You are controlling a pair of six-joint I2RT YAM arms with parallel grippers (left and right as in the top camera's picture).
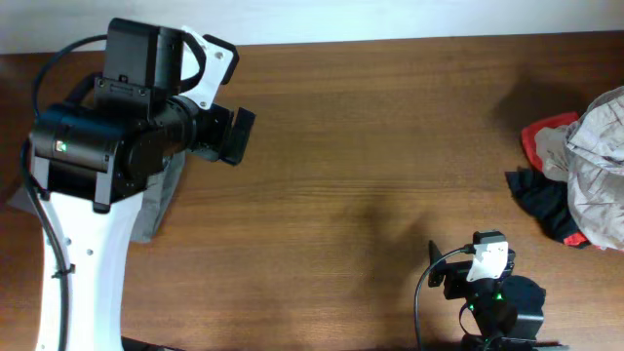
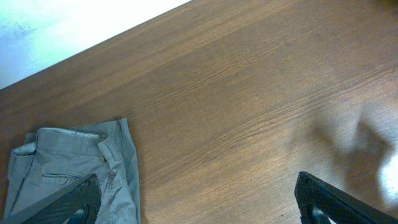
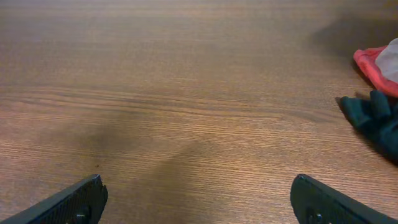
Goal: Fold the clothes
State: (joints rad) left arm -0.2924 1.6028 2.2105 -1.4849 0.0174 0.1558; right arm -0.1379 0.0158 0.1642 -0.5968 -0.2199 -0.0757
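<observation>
The shorts (image 2: 74, 165) lie at the left side of the tabletop (image 1: 390, 146), under the left arm (image 1: 97, 146). The left end effector (image 2: 199, 208) is wide open and holds nothing. The shorts sit just beside one finger (image 2: 68, 202), waistband toward the top of that view. The arm hides most of them, so I cannot tell which way they run. The right end effector (image 3: 199, 202) is wide open too, empty, and well apart from them. I think the left arm should reach.

I count one pair of shorts, two arms, and three other clothes at the right: a red one (image 1: 546, 135), a black one (image 1: 541, 200), a pale one (image 1: 600, 161).
</observation>
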